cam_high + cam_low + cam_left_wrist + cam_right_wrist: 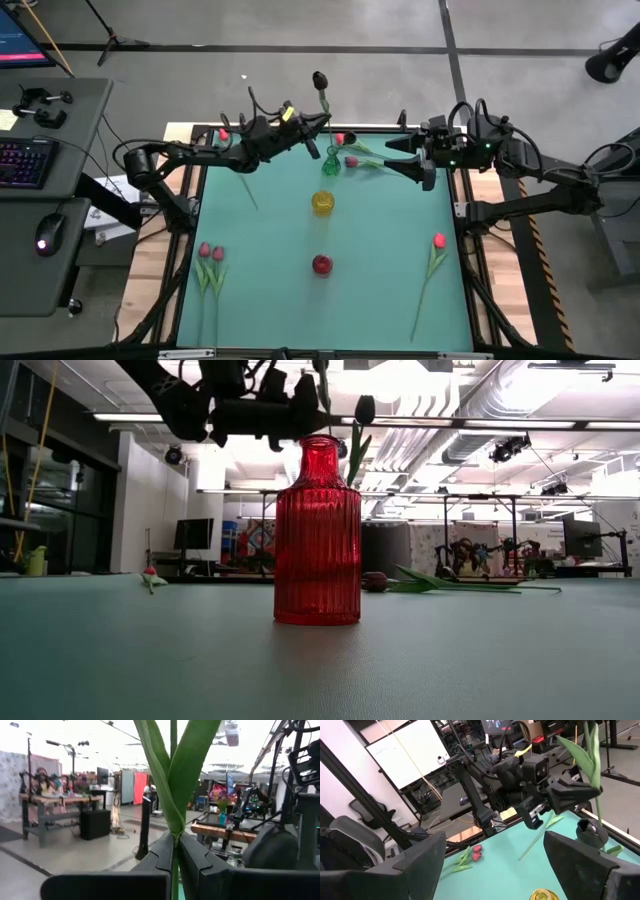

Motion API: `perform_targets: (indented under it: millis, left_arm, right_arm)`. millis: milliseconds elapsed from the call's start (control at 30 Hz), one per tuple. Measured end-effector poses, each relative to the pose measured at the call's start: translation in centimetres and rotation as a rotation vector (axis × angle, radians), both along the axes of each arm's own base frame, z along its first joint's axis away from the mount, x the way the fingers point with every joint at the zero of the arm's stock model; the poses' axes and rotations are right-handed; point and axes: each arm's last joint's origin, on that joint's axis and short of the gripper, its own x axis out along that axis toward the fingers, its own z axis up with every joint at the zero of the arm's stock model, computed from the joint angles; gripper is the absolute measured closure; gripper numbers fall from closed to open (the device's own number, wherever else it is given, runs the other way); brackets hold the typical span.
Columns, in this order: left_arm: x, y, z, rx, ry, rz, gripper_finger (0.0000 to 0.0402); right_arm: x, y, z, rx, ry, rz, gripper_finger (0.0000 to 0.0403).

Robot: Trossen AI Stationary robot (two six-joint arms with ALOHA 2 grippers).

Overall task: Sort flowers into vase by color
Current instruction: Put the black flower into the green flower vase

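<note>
My left gripper [318, 124] is over the table's far middle, shut on a tulip with a dark maroon bud [320, 79]. The tulip stands upright above the green vase [330, 165]. Its stem [597, 805] runs down to that vase's mouth [591, 831]. My right gripper [395, 157] hovers open just right of the green vase, touching nothing. A yellow vase [322, 202] and a red vase [321, 264] stand in a row nearer me. In the low view the red vase [318, 530] hides the other two. My left gripper pinches the maroon tulip's stem [174, 854] between its two fingers, just below where the leaves [172, 780] branch off. The fingers come level from the table's left and lie across the stem. The tulip is upright, bud on top; its lower end reaches the green vase's mouth.
Loose tulips lie on the teal mat: two pink ones [210, 255] near left, a red one [437, 242] at the right, a red one [352, 161] and a pink one beside the green vase, and a red one [224, 133] in the far left corner.
</note>
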Motion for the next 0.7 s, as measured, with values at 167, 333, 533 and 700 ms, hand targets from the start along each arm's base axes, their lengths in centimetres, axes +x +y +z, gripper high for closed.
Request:
perform_targets:
  millis: [167, 333, 533, 700]
  left_arm:
    - [-0.2, 0.6, -0.2, -0.004, 0.004, 0.017, 0.0401]
    - [0.0, 0.5, -0.6, -0.016, 0.032, 0.01, 0.0401]
    - [0.4, -0.1, -1.1, -0.035, 0.077, -0.009, 0.04]
    - [0.5, -0.4, -1.1, -0.018, 0.093, -0.016, 0.0379]
  right_arm:
    - [0.0, 0.0, 0.0, 0.0, 0.0, 0.0, 0.0078]
    - [0.0, 0.0, 0.0, 0.0, 0.0, 0.0, 0.0078]
    - [0.0, 0.0, 0.0, 0.0, 0.0, 0.0, 0.0078]
    - [0.0, 0.0, 0.2, -0.003, -0.017, 0.0, 0.0078]
